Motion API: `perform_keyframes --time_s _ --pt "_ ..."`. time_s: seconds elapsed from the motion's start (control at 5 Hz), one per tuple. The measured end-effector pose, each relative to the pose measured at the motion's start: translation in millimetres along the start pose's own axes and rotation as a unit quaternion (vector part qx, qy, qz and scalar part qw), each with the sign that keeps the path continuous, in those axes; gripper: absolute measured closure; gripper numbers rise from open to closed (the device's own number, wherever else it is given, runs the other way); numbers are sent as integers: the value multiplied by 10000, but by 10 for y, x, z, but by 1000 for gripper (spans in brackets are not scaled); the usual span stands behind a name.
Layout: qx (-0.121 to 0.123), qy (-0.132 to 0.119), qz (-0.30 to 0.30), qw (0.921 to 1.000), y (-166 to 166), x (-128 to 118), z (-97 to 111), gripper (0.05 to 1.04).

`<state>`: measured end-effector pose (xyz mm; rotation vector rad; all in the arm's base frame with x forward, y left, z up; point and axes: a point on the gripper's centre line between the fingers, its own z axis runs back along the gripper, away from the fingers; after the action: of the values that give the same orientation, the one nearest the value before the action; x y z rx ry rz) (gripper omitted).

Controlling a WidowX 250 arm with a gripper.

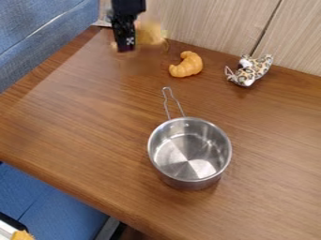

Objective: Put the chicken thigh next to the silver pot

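Beside the blurred gripper (pixel 126 46), whose opening and hold cannot be told, a yellowish smear (pixel 149 34) is seen, a wire-handled metal saucepan (pixel 189 154) below

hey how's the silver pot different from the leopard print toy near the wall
The silver pot is plain, shiny metal; the leopard-print toy is covered in dark spots. The silver pot is clearly larger than the leopard-print toy. Both rest on the wooden table.

1. A golden toy croissant (pixel 188 64) lay on the wooden surface (pixel 100 126), upper centre.
2. A leopard-spotted toy (pixel 251 71) lay upper right, near the wood-grained wall (pixel 216 23).
3. Blue upholstery (pixel 37 35) showed upper left and lower left.
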<state>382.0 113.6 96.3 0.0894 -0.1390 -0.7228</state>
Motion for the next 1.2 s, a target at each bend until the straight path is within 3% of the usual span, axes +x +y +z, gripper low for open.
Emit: perform_keyframes --time_s 0.2,0.4,0.6,0.8,1.2 --pt "-48 -15 837 9965 -198 -116 249 761" --pt "61 -106 1687 9856 -412 -243 473 761" --pt "127 24 2346 9720 -734 -315 560 761" --pt "55 287 2757 9608 -1100 -322 552 761" --pt "-20 849 3133 9458 -1696 -422 142 761"
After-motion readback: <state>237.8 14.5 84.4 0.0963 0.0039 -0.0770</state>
